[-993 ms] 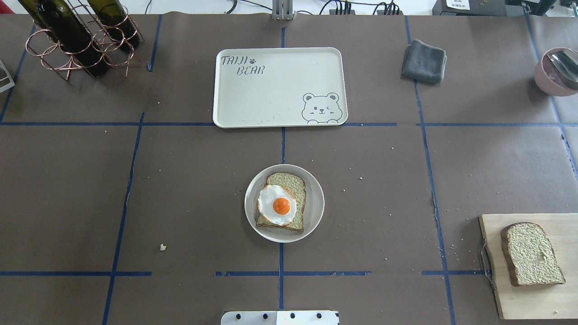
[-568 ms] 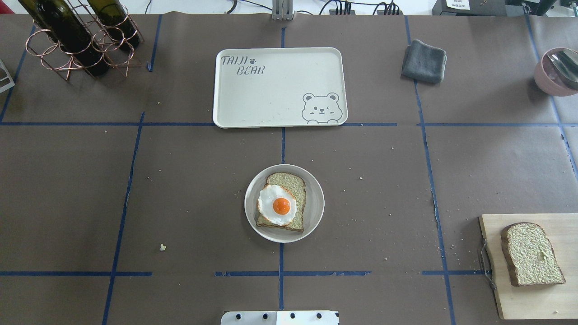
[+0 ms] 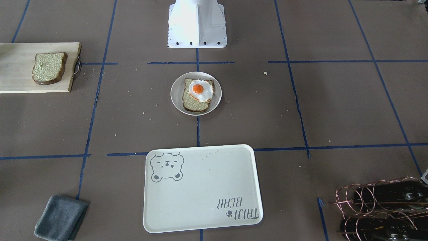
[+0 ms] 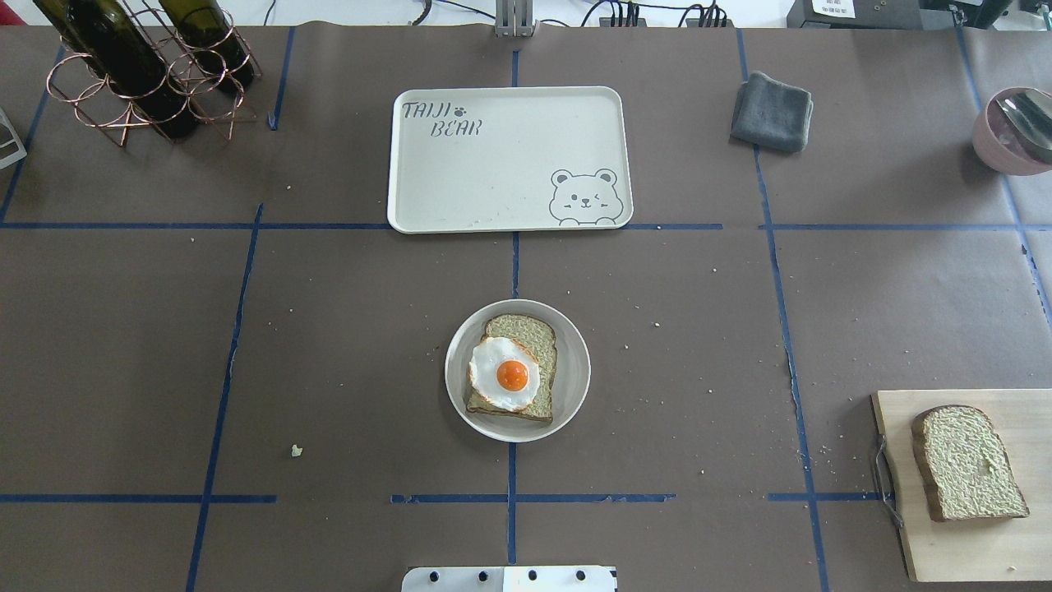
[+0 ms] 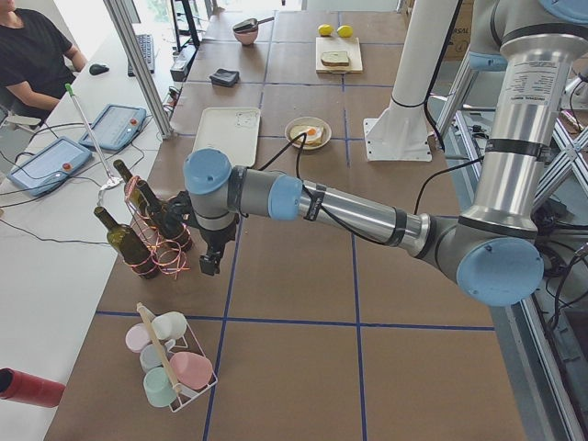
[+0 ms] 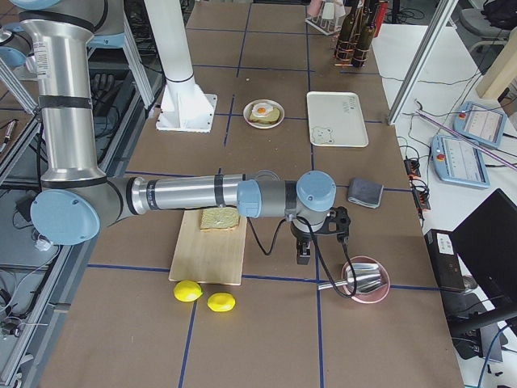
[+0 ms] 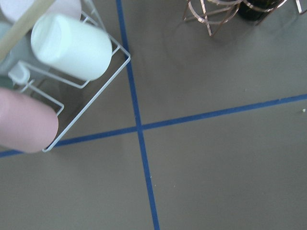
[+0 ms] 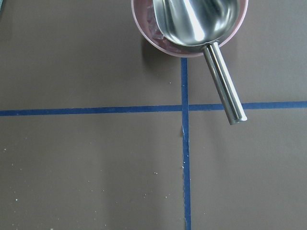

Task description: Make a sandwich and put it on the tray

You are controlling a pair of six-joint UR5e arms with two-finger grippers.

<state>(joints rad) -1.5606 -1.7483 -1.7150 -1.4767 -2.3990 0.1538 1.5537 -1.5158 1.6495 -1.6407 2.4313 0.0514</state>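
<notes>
The sandwich is, by my judgement, about half built. One slice lies on the plate in the middle of the tabletop. The egg sits on top of it, overhanging the crust a little on my left. The second slice lies on the board off to my right, well apart from the plate. The tray, beyond the plate, has nothing on it.

My left pincer hangs over the tabletop at my far left, just beside the bottle rack. My right pincer hangs between the board and the pink bowl. Only the side views show them, and neither wrist view shows fingers, so I cannot tell whether either one is open or closed.

What I reckon is left is to fetch the second slice, lay it over the egg, then carry the stack to the tray. My right pincer is the nearer one for that first pick.
</notes>
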